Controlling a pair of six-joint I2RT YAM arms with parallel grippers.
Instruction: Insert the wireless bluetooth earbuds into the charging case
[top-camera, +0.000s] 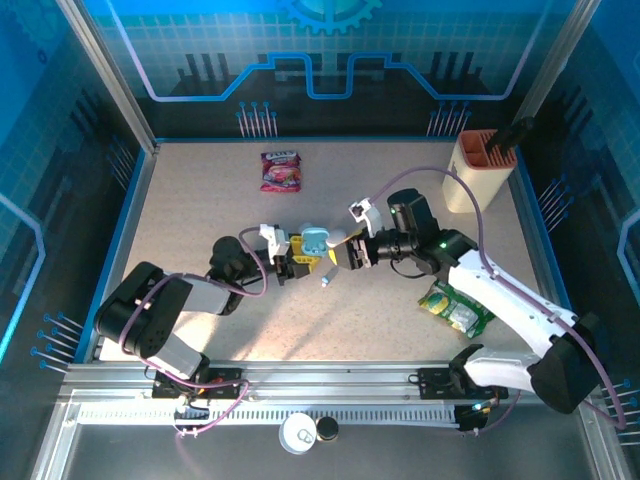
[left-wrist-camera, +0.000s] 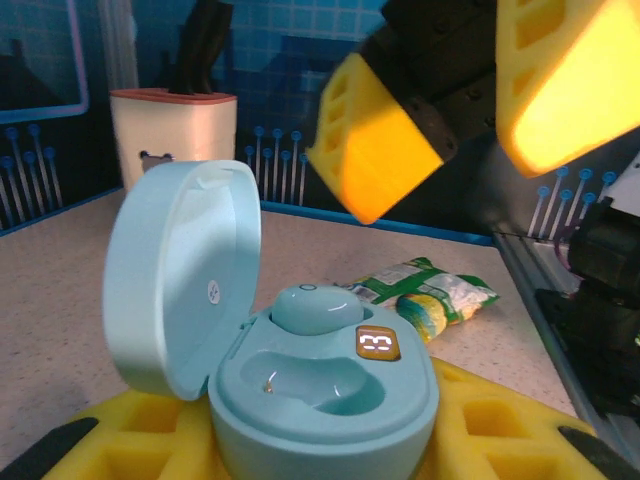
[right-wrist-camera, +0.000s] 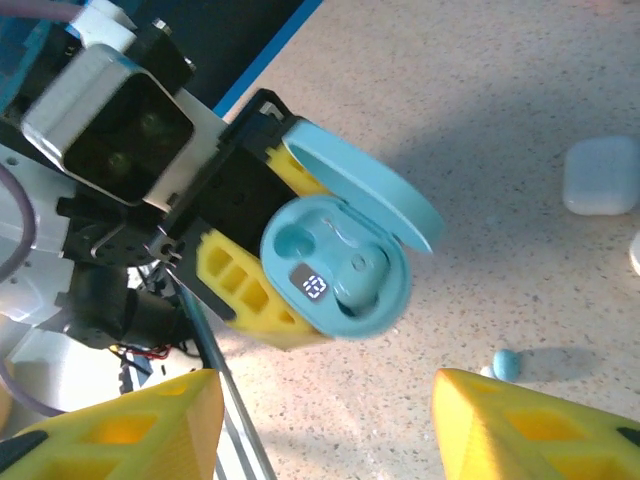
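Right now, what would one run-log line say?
left gripper: holds open charging case | seated earbud: one in, one slot empty | loose earbud: on table | right gripper: open, empty

- Speckled beige table (top-camera: 200, 200), blue-edged, with bright light pooling towards its front.
- Back wall (top-camera: 320, 60) glows blue, with a grid and circuit lines across it.
- Left wall (top-camera: 50, 150) is darker blue, same pattern.
- Metal rail (top-camera: 330, 385) runs along the near edge.

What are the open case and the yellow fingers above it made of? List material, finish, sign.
Charging case: seemingly moulded plastic, pale blue, smooth satin; soft highlights on its lid. Yellow fingers: probably rigid plastic, matte; recessed pockets, no glare.
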